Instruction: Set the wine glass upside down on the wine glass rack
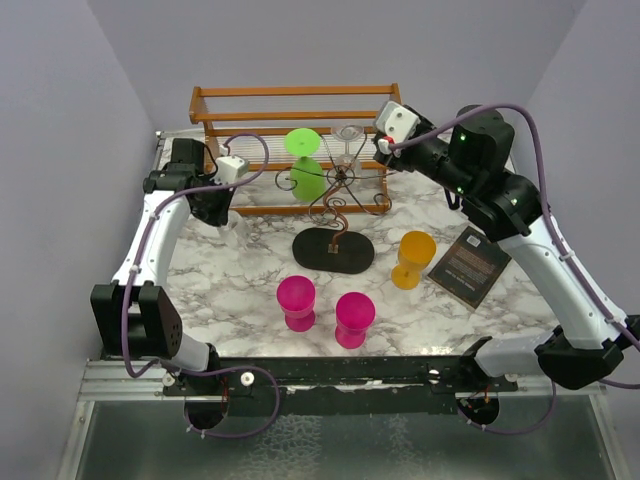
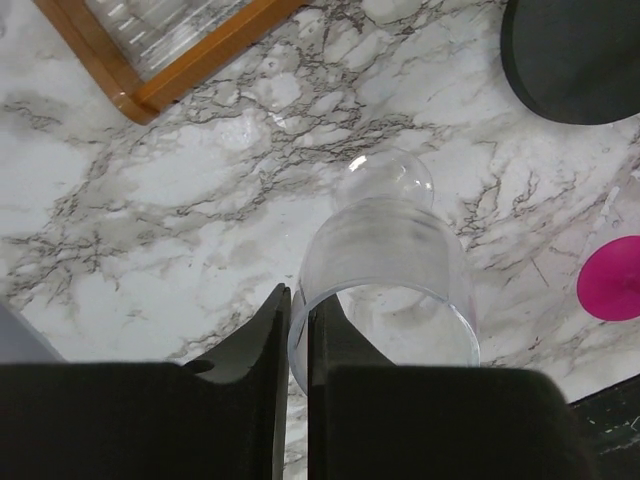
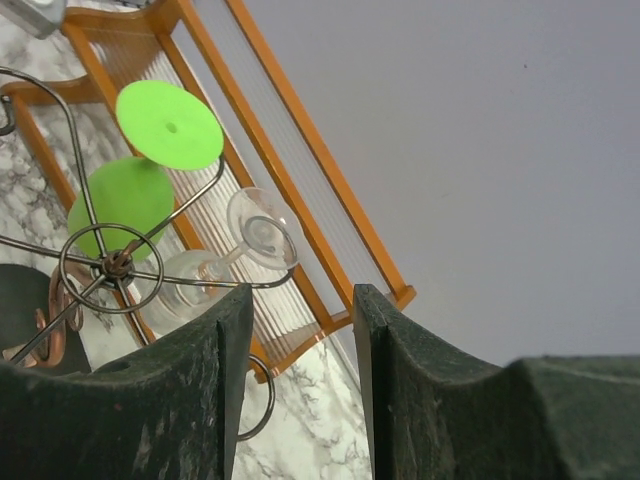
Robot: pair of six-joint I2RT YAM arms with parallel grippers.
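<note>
Far left: left gripper (image 1: 226, 212) low over the marble counter (image 1: 235, 285), jaws pinched almost together across the rim wall of a clear wine glass (image 2: 385, 290), one finger inside the bowl, one outside. Apparently upright on its foot, mouth up, well apart from the rack. Grasp judged as just made; lifting, turning over and hanging all left to do.

Centre: wine glass rack (image 1: 338, 195), dark wire scrolls over a flat black base, just in front of the wooden slatted shelf (image 1: 295, 92). Already hanging upside down from its arms: a green glass (image 1: 305, 160) on the left side and a second clear glass (image 3: 190, 285) toward the back, stem through a wire loop. So some glasses hung, but not yet the one in hand. Seemingly free scroll arms at the front and right. Nearer the arm bases, one magenta glass (image 1: 296, 302) and a second magenta glass (image 1: 354, 318) standing on the counter.

Right: right gripper (image 1: 383, 145) raised just beside the rack's upper right arms, jaws about half parted and empty. Below it, an orange glass (image 1: 413, 258) and a dark booklet (image 1: 470, 265) on the counter, neither touched.
</note>
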